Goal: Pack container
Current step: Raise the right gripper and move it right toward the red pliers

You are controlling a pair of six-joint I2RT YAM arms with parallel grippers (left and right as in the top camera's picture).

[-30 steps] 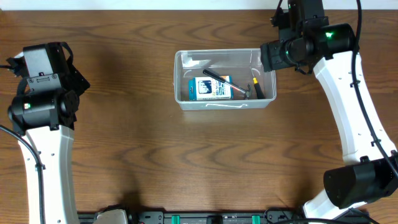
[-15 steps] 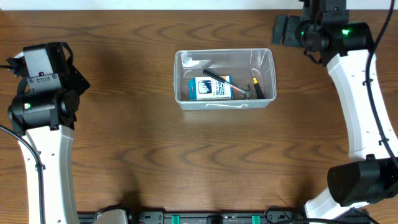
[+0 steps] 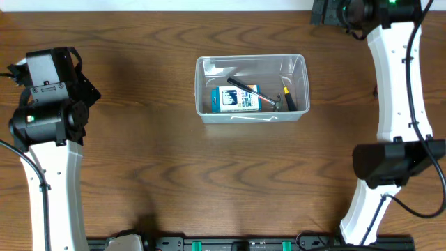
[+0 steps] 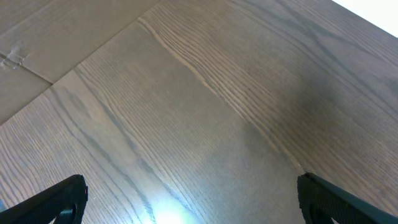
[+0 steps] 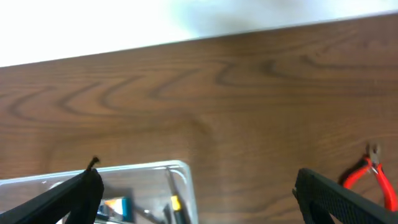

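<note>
A: Dark wood-grain table [image 3: 209, 188], pale wall strip past its far edge.

B: Location of container [image 3: 251, 64]?

A: Near the far edge, about midway between left and right edges. Clear tub, upright, no lid. Inside: blue-and-white box [image 3: 235, 99] lying flat, black-handled tool [image 3: 245, 87] across its top, another dark tool with a yellow bit [image 3: 286, 100] at the right end.

B: Claws?

A: Left gripper [image 4: 189, 199] spread wide, holding nothing, only bare wood underneath; parked near the left edge. Right gripper [image 5: 199, 196] also spread wide, empty, up at the far right corner, clear of the tub.

B: Anything else?

A: Red-handled pliers [image 5: 368, 171] lying on the wood, seen only in the right wrist view, well apart from the tub.
</note>
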